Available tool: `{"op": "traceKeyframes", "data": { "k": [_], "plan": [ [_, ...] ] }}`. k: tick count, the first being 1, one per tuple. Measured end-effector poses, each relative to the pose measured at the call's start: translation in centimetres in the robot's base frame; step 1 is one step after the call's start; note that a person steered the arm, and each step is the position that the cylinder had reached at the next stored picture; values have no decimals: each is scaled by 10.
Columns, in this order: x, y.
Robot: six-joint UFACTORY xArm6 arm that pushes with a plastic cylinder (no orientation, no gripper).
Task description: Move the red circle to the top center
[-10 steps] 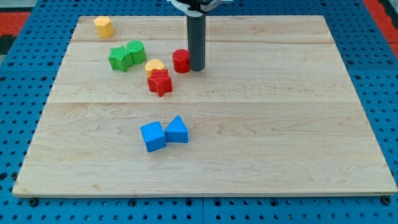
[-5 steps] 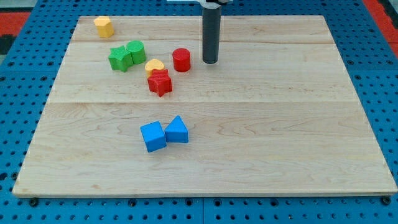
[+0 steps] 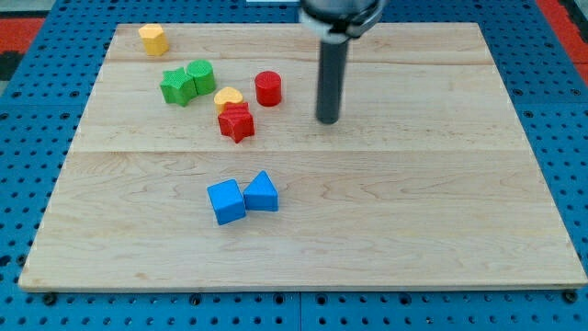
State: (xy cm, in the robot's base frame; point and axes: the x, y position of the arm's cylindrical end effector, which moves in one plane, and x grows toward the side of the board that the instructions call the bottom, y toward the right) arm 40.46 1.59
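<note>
Evidently repositioning: my tip, bare and touching nothing, stood right and below the red circle, apart, likelier to push upward.

Bench: a pale wooden board made of long planks joined side by side, with the grain running from the view's left to the view's right.
Base under the bench: a blue plate with many small holes in regular rows, visible on all sides of the wood.
Corners: red surface at the view's top left and red surface again at the top right.
Light: soft and even, with only small shadows.
</note>
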Motion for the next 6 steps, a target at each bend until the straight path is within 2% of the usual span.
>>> {"op": "traceKeyframes", "data": {
  "k": [1, 2, 4, 6],
  "plan": [
    [-38, -48],
    [-92, -59],
    [-141, -56],
    [-114, -66]
  ]
}}
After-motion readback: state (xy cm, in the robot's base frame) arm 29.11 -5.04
